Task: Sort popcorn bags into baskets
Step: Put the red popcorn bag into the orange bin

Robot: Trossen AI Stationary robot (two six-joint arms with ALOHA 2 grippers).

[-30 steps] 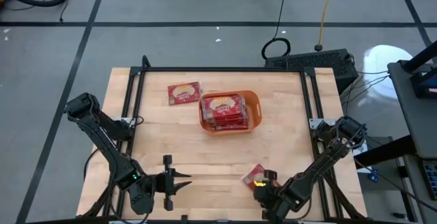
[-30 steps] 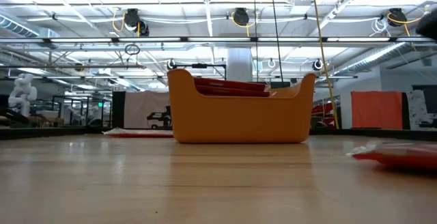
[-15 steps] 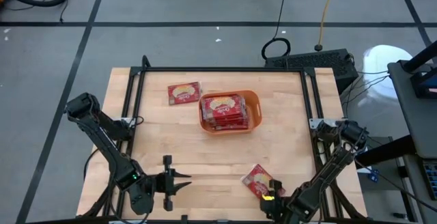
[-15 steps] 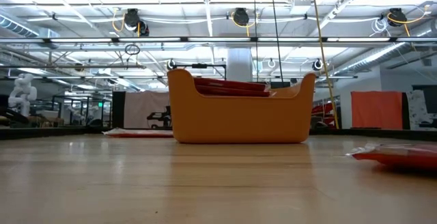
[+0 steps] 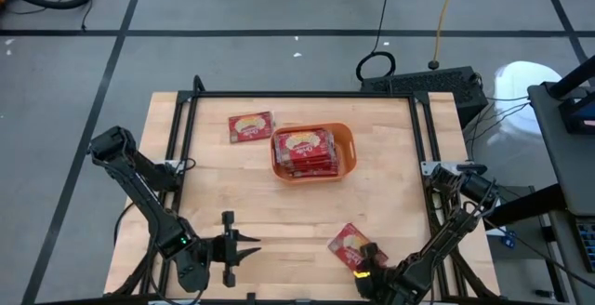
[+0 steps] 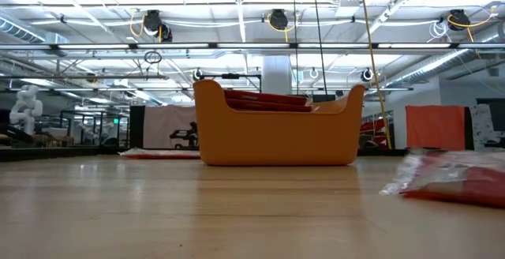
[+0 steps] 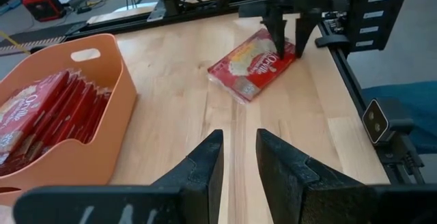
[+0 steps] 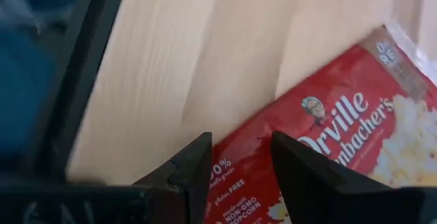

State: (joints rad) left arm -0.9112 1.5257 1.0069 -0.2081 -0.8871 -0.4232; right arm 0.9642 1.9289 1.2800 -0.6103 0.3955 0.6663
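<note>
From above, orange bin (image 5: 313, 152) sits mid-table with red popcorn packets (image 5: 304, 152) stacked flat inside. One loose popcorn bag (image 5: 251, 126) lies flat just beside the bin's left end, apart from it. Another bag (image 5: 349, 245) lies near the table's front edge on the right. Right gripper (image 5: 369, 260) is at that bag's near corner, fingers over its edge. Left gripper (image 5: 249, 247) waits near the front edge, left of centre, pointing toward the right arm, jaws a narrow gap, nothing between them.

At table level, the bin (image 6: 276, 133) stands upright, packets (image 6: 264, 99) showing above its rim. A flat bag (image 6: 158, 154) lies on the wood left of the bin. The front bag (image 6: 454, 182) shows at right, its end lifted off the table.

Left wrist view: own fingers (image 7: 205, 166) slightly apart and empty. Bin (image 7: 102, 101) with packets (image 7: 41, 118) on one side; right gripper (image 7: 290, 43) comes down on the far bag (image 7: 254, 65), fingertips straddling its edge.

Right wrist view: right fingers (image 8: 194, 166) apart, an Orville popcorn bag (image 8: 341, 149) lying under and between them. Cannot tell whether they clamp it.
</note>
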